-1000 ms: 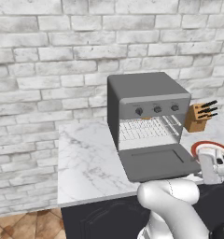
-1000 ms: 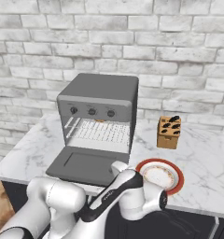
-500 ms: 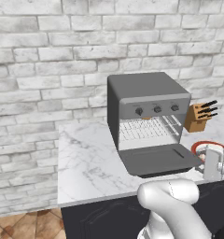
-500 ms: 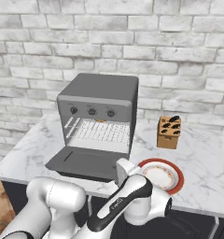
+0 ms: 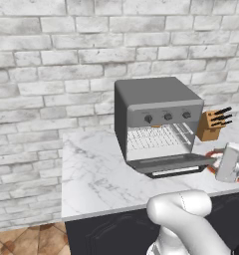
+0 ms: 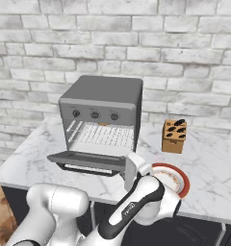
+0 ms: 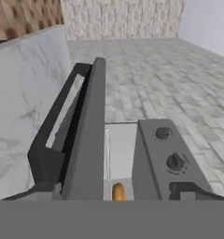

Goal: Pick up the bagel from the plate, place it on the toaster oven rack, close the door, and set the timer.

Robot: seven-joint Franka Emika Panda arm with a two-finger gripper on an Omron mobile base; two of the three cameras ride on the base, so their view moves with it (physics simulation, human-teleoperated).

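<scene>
The toaster oven's door (image 5: 166, 163) (image 6: 86, 161) hangs partly raised, tilted up off flat. Behind it the wire rack (image 5: 154, 139) (image 6: 100, 137) fills the cavity. The golden bagel (image 7: 118, 191) (image 6: 104, 124) lies far back on the rack. My gripper (image 6: 127, 169) (image 5: 217, 167) is at the door's right front corner, open, with nothing held. In the hand view my gripper (image 7: 116, 190) looks along the door (image 7: 83, 140), seen edge-on, its tips wide apart. The red-rimmed plate (image 6: 182, 180) (image 5: 210, 155) sits bare behind my hand.
Three knobs (image 5: 167, 116) (image 6: 94, 114) (image 7: 174, 162) line the oven's front above the cavity. A wooden knife block (image 5: 211, 124) (image 6: 174, 136) stands right of the oven. The marble counter (image 5: 91, 164) stretches left of the oven, with a brick wall behind.
The door has swung up from lying flat to partly raised. My hand has risen with it at its right corner.
</scene>
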